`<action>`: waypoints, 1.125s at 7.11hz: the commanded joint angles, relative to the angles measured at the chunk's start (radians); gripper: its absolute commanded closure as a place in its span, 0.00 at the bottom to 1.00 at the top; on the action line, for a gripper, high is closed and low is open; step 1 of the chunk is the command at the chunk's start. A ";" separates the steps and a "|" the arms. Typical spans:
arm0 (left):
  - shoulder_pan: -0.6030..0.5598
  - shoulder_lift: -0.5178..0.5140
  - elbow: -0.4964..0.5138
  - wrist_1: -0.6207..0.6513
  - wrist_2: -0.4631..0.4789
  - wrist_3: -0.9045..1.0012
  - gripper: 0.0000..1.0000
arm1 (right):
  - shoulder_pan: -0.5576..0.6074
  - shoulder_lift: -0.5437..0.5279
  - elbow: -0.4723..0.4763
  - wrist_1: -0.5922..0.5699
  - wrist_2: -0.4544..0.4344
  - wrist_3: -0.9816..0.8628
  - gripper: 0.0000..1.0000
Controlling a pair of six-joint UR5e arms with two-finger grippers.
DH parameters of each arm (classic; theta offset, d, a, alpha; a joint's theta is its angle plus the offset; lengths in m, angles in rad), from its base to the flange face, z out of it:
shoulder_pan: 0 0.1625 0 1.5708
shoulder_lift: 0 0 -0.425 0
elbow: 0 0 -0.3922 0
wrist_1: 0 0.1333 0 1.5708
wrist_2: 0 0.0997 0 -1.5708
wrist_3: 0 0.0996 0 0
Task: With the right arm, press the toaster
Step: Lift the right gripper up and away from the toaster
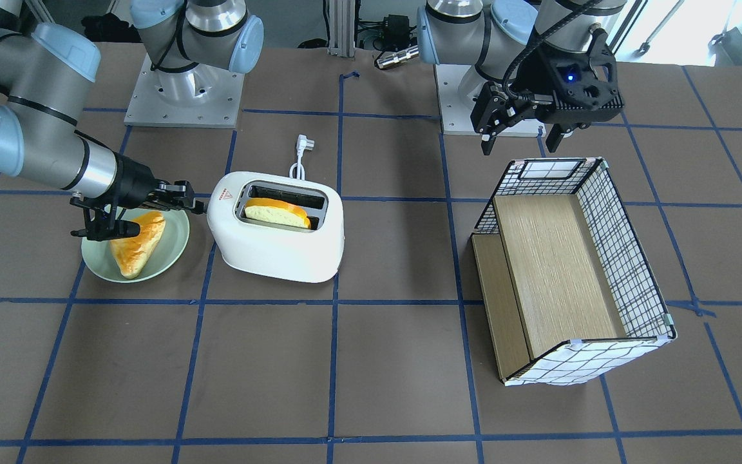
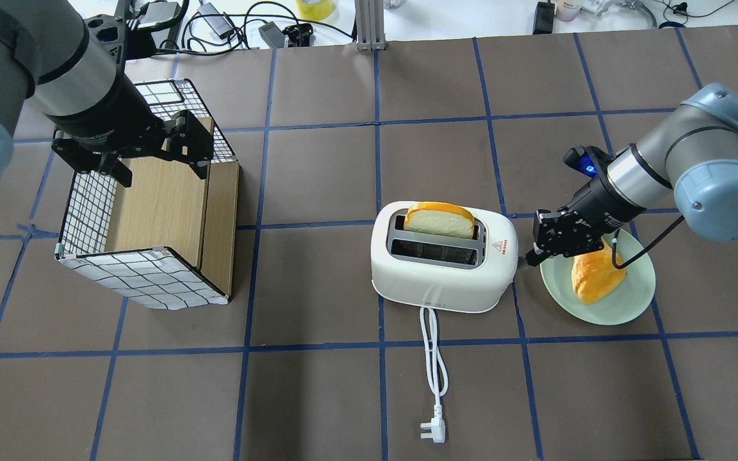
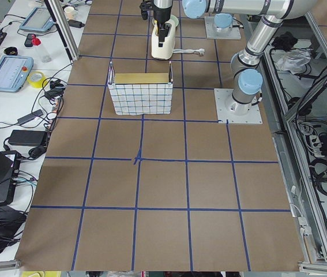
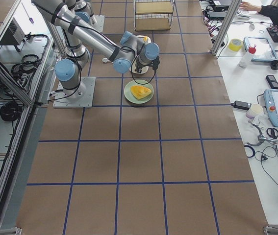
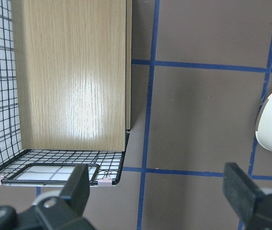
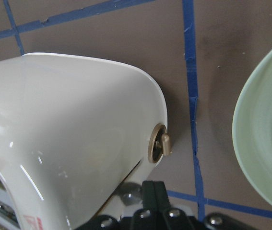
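The white two-slot toaster (image 1: pixel 281 254) stands mid-table with a slice of bread (image 1: pixel 277 214) in one slot; it also shows in the overhead view (image 2: pixel 439 285). My right gripper (image 2: pixel 526 258) is shut and empty, with its tip against the toaster's end by the red triangle mark (image 2: pixel 499 245). In the front-facing view the right gripper (image 1: pixel 197 206) reaches in from the left. In the right wrist view the closed fingertips (image 6: pixel 154 191) sit low at the toaster's end (image 6: pixel 78 143), below a brass knob (image 6: pixel 160 146). My left gripper (image 2: pixel 157 160) hangs open and empty over the basket.
A pale green plate (image 2: pixel 631 301) holding a bread piece (image 2: pixel 596 275) lies right under my right wrist. The toaster's white cord and plug (image 2: pixel 433 429) trail toward the robot. A wire basket with wooden shelves (image 2: pixel 151 218) lies on its side at the left.
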 commanded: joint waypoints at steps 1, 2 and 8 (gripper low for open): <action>0.000 0.000 0.000 0.000 0.000 0.000 0.00 | 0.005 -0.068 -0.139 0.034 -0.067 0.117 0.93; 0.000 0.000 0.000 0.000 0.000 0.000 0.00 | 0.008 -0.090 -0.211 0.058 -0.106 0.140 0.86; 0.000 0.000 0.000 0.000 0.000 0.000 0.00 | 0.261 -0.079 -0.499 0.113 -0.371 0.323 0.00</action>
